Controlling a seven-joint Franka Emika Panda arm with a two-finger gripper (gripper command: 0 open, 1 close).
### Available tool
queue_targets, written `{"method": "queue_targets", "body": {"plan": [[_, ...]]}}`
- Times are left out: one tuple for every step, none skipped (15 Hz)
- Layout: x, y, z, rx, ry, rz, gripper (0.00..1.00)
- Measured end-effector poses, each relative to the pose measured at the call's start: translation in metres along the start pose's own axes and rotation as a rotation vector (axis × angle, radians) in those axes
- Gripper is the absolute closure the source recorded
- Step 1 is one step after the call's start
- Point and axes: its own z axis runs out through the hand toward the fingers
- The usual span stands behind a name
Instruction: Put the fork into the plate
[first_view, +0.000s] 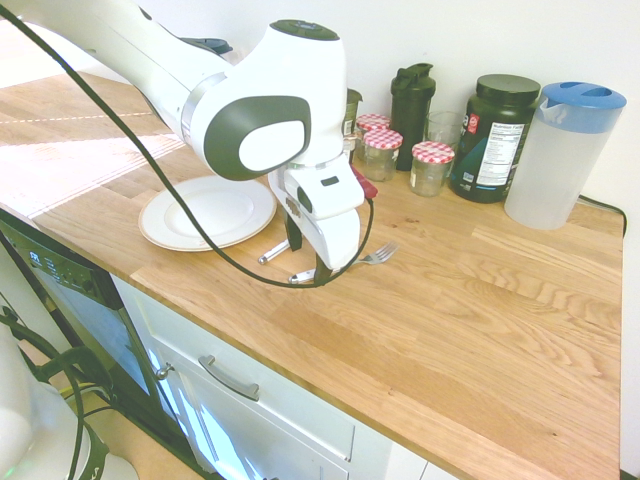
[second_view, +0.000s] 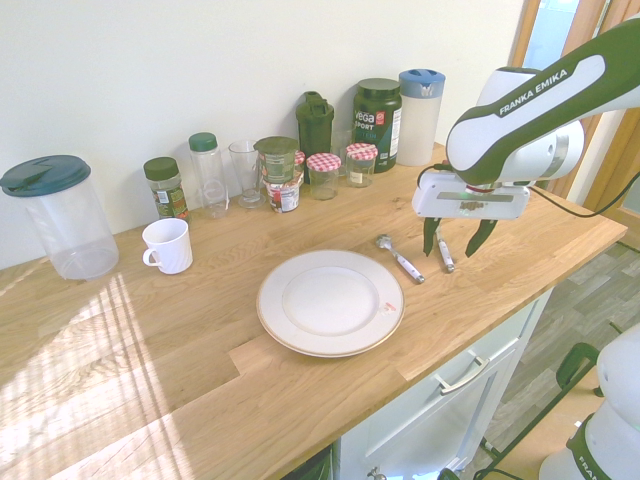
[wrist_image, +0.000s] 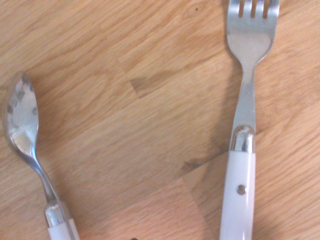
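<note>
The wooden counter (second_view: 150, 340) is carrying the white plate (second_view: 331, 302), lying bare near its front edge, ready to receive cutlery. The pincer (second_view: 458, 238) is hanging over the fork (second_view: 443, 247) with fingers spread apart, seemingly lining up to straddle the handle. The fork is lying flat just beside a spoon (second_view: 399, 257), well clear of the plate.
</note>
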Motion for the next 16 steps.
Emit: {"method": "queue_targets", "body": {"plan": [[0.002, -0.001, 0.001, -0.001, -0.001, 0.002, 1.0], [0.003, -0.003, 0.001, -0.003, -0.003, 0.004, 1.0], [0.004, -0.005, 0.003, -0.004, -0.006, 0.006, 1.0], [0.005, -0.007, 0.004, -0.005, -0.009, 0.007, 1.0], [0.006, -0.01, 0.005, -0.007, -0.013, 0.008, 1.0], [0.007, -0.012, 0.007, -0.009, -0.017, 0.009, 1.0], [0.009, -0.014, 0.009, -0.014, -0.021, 0.012, 1.0], [0.012, -0.014, 0.012, -0.018, -0.025, 0.016, 1.0], [0.013, -0.015, 0.014, -0.023, -0.028, 0.019, 1.0], [0.013, -0.015, 0.016, -0.025, -0.03, 0.02, 1.0], [0.013, -0.016, 0.017, -0.026, -0.03, 0.018, 1.0], [0.012, -0.016, 0.017, -0.025, -0.03, 0.016, 1.0], [0.011, -0.017, 0.017, -0.025, -0.03, 0.014, 1.0], [0.01, -0.017, 0.017, -0.025, -0.031, 0.012, 1.0], [0.009, -0.018, 0.017, -0.025, -0.031, 0.009, 1.0], [0.009, -0.019, 0.018, -0.026, -0.032, 0.008, 1.0]]}}
